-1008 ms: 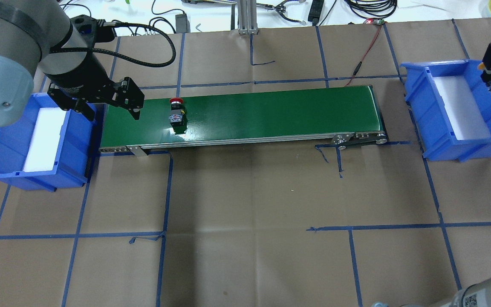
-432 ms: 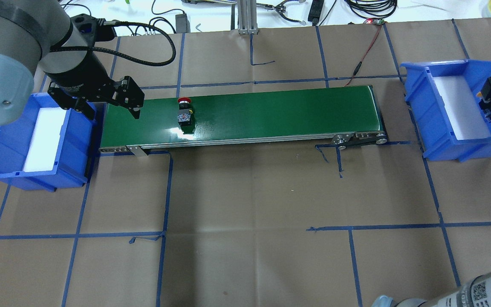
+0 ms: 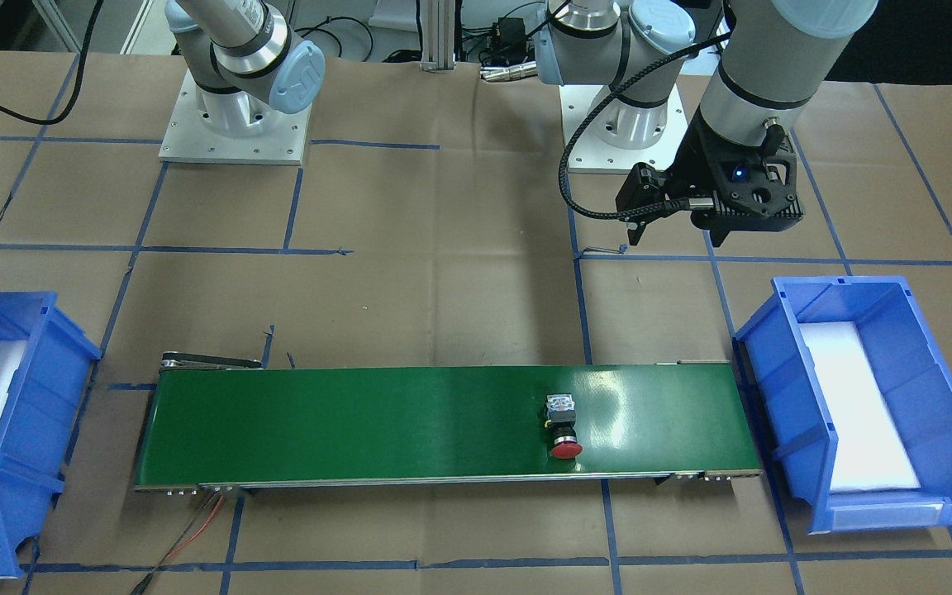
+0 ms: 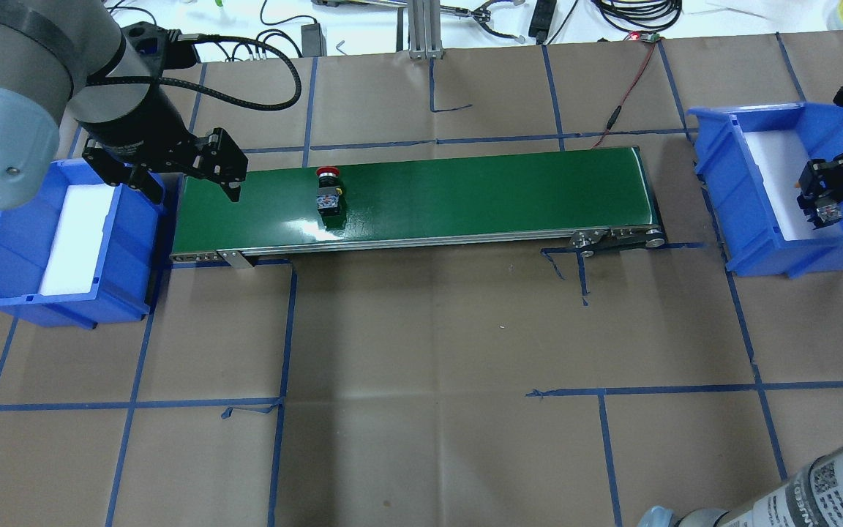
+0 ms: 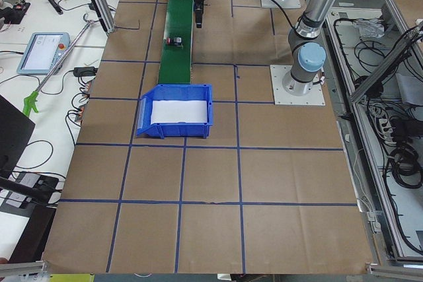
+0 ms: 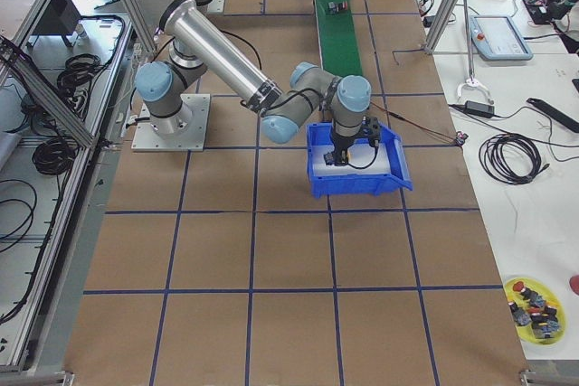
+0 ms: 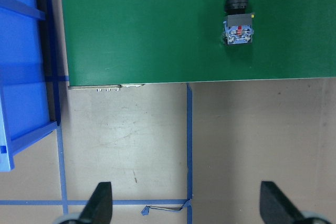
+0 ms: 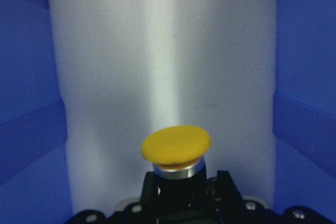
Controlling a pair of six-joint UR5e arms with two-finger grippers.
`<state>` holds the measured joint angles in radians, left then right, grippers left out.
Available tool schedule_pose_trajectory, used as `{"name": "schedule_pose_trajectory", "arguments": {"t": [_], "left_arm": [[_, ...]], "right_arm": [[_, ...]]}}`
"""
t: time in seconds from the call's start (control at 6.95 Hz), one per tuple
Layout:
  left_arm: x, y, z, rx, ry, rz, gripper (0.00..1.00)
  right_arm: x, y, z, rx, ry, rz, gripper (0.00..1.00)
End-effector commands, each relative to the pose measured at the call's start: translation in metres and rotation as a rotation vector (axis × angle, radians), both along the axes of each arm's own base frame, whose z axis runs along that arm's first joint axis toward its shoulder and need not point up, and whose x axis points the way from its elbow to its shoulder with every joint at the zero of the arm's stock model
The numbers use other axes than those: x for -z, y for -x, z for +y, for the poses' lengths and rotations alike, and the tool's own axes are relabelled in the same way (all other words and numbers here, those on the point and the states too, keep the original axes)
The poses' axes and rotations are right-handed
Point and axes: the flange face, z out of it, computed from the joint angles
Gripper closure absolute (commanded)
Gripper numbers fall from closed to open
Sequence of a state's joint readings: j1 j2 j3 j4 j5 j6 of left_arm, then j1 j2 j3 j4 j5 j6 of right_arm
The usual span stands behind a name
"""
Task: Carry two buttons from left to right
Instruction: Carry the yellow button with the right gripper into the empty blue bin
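The red-capped button [image 4: 328, 192] lies on its side on the green conveyor belt [image 4: 465, 197], toward the belt's left end; it also shows in the front view as the red button [image 3: 561, 423] and in the left wrist view as the red button [image 7: 238, 19]. My left gripper [image 4: 191, 192] hovers open and holds nothing, over the table on the robot's side of the belt, near its left end. My right gripper [image 4: 822, 201] is shut on the yellow-capped button [image 8: 176, 148], low inside the right blue bin [image 4: 758, 212] over its white foam.
The left bin holds only white foam. A red wire [image 4: 630, 80] runs from the belt's far right corner to the back edge, where cables and tools lie. A yellow dish of spare buttons [image 6: 534, 300] sits on the side bench.
The red button has ridden to the right along the belt. My right gripper has come down and toward the robot into the right bin with the yellow button. The left gripper has stayed put.
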<state>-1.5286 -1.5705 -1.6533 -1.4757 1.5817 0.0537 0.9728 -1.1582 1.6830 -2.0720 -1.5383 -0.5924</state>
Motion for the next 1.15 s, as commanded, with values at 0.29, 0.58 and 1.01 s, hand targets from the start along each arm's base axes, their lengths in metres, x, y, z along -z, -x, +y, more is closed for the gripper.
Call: {"name": "schedule_pose_trajectory", "arguments": {"t": [0.29, 0.58, 1.01], "left_arm": [[0.0, -0.001, -0.002, -0.002, -0.001, 0.0, 0.0], [0.0, -0.001, -0.002, -0.002, 0.001, 0.0, 0.0], [-0.001, -0.002, -0.001, -0.004, 0.002, 0.0, 0.0]], "right_arm": [[0.039, -0.008, 0.008, 0.007, -0.058, -0.042, 0.93], [0.034, -0.008, 0.006, 0.005, -0.048, -0.041, 0.32], [0.021, -0.01, -0.001, 0.006, -0.011, -0.064, 0.18]]}}
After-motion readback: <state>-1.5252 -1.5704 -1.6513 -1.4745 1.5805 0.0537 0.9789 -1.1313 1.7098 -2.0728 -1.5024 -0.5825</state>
